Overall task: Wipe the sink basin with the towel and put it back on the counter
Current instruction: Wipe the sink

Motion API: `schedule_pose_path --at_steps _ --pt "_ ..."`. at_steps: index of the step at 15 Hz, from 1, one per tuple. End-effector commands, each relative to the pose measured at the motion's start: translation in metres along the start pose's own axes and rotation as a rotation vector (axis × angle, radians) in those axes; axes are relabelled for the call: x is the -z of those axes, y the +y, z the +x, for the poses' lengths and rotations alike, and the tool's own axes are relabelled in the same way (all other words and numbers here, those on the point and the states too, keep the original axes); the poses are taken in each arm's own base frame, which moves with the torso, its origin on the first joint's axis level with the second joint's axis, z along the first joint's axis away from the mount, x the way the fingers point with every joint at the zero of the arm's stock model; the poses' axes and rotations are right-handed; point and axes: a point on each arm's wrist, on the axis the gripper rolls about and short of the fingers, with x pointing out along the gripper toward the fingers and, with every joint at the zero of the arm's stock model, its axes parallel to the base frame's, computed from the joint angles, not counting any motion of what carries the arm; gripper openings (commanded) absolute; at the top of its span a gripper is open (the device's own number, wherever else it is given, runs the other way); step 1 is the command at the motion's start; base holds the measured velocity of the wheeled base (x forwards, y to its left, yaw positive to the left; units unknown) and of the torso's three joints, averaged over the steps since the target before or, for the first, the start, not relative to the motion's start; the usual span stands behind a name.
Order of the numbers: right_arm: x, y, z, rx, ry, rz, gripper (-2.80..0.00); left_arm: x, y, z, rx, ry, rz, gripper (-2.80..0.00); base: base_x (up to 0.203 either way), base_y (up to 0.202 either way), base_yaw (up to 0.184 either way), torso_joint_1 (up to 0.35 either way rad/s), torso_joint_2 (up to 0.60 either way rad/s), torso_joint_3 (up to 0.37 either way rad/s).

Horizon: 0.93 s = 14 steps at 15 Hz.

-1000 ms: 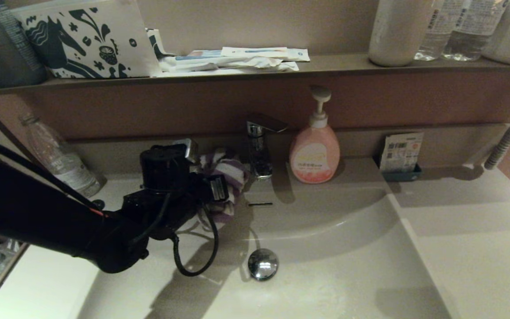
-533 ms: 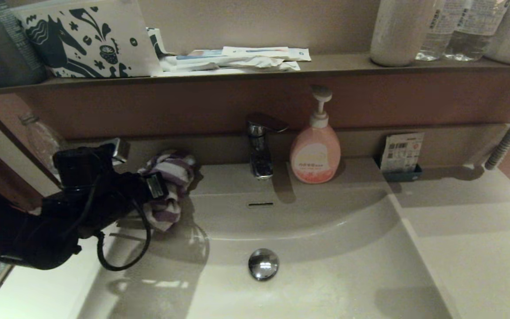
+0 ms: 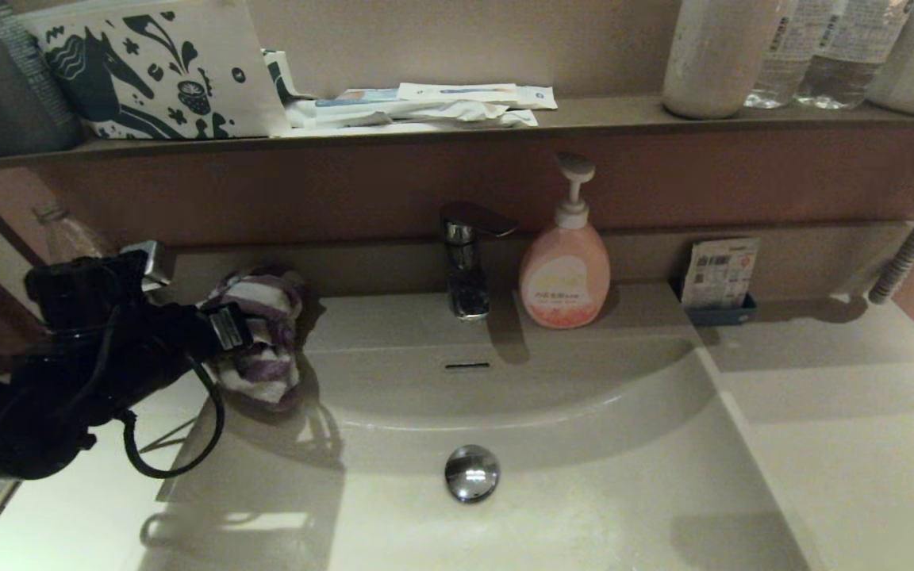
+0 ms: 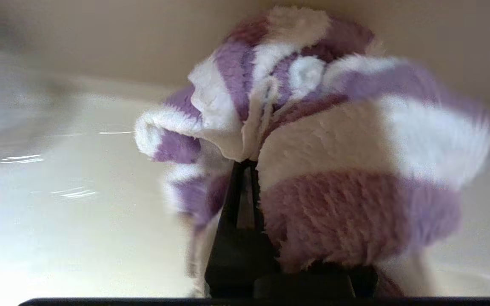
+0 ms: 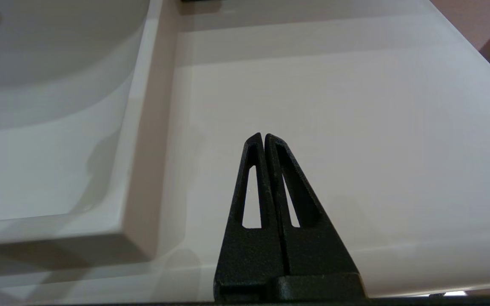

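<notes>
At the basin's back-left corner: your left gripper (image 3: 247,337) pinches the towel (image 3: 259,341), bunched, purple and white.
Towel position: hanging over the sink basin (image 3: 568,444) rim, left of the faucet (image 3: 465,262); you cannot tell whether it touches.
Right gripper (image 5: 264,137): fingers pressed together, holding nothing, above the counter (image 5: 334,127) right of the basin.
Drain plug (image 3: 471,473): uncovered.
</notes>
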Motion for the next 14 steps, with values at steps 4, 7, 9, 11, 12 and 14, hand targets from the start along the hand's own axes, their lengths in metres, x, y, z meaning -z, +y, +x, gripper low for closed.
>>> schedule_pose_path --at_steps 4,7,9,11,12,14 --pt "0.0 0.0 0.0 0.0 0.001 0.0 -2.8 -0.021 0.029 -0.039 -0.231 -0.056 0.053 -2.8 0.0 0.0 0.0 0.0 0.0 0.0" --pt "0.0 0.0 0.0 0.0 0.001 0.0 -2.8 -0.035 0.026 -0.091 -0.27 -0.051 0.092 -2.8 0.0 0.0 0.0 0.0 0.0 0.0" --pt "0.0 0.0 0.0 0.0 0.001 0.0 -2.8 -0.048 0.021 -0.129 -0.288 -0.038 0.104 -2.8 0.0 0.0 0.0 0.0 0.0 0.0" --pt "0.0 0.0 0.0 0.0 0.001 0.0 -2.8 -0.07 0.016 -0.162 -0.325 -0.04 0.108 -2.8 0.0 0.0 0.0 0.0 0.0 0.0" --pt "0.0 0.0 0.0 0.0 0.001 0.0 -2.8 -0.076 0.015 -0.173 -0.342 -0.025 0.109 -2.8 0.0 0.0 0.0 0.0 0.0 0.0" --pt "0.0 0.0 0.0 0.0 0.001 0.0 -2.8 -0.077 0.014 -0.19 -0.391 0.019 0.111 -2.8 0.0 0.0 0.0 0.0 0.0 0.0"
